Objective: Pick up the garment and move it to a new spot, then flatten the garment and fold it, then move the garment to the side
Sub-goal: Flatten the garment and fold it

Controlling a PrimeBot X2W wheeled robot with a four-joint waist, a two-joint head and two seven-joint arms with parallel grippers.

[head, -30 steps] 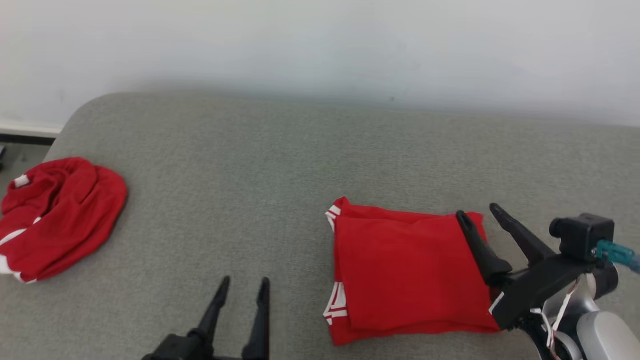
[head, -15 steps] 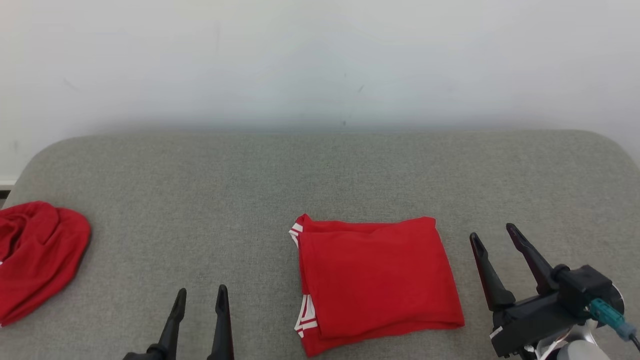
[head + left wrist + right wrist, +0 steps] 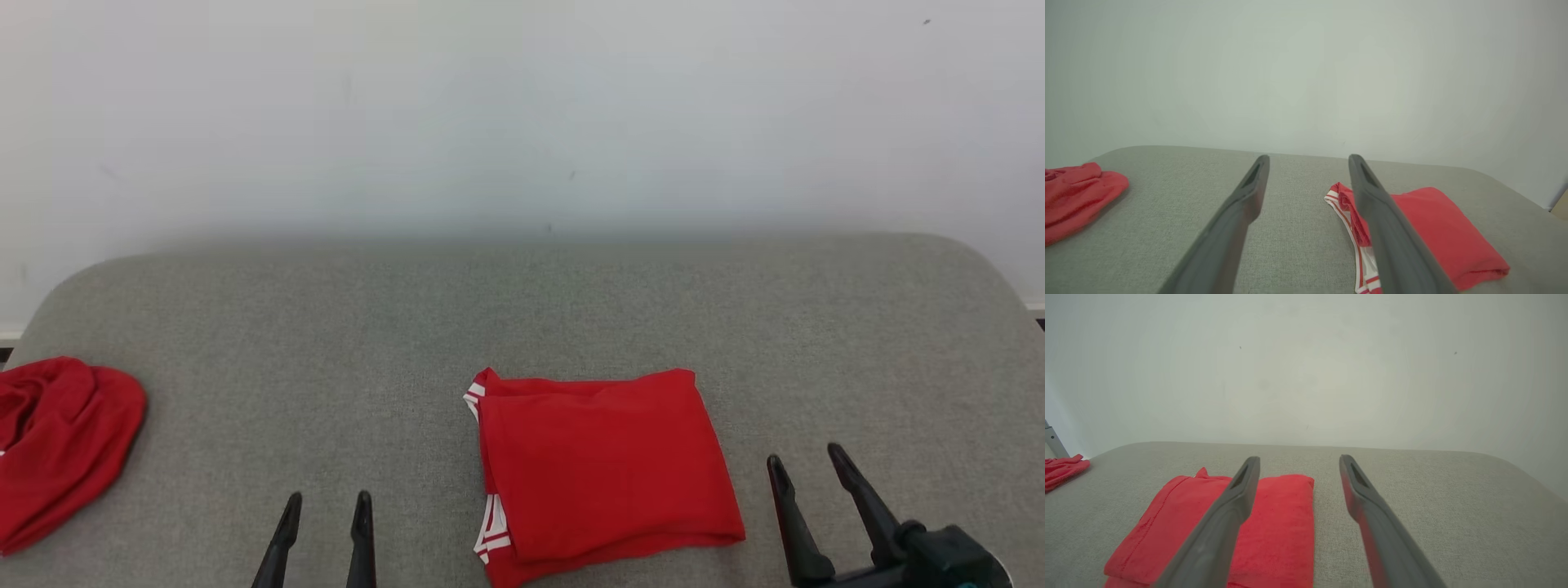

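Folded red garment [image 3: 600,469] on grey counter [image 3: 522,310].
My left gripper [image 3: 328,498] at its 8 o'clock, right gripper [image 3: 804,456] at 3; both jaws wide open, empty.

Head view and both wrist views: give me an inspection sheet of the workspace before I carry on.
Surface: grey padded surface, rounded corners, no stains seen.
Job's things: folded garment, red with white trim at its left edge, lying flat right of centre.
Clutter: crumpled garment, red, bunched at the surface's left edge, well apart from the folded one.
Grippers: left gripper is left of the folded garment, jaws open and empty. Right gripper is right of it, jaws open and empty. Neither touches the cloth.
Cables: nothing seen.
Surroundings: plain pale wall behind the surface.
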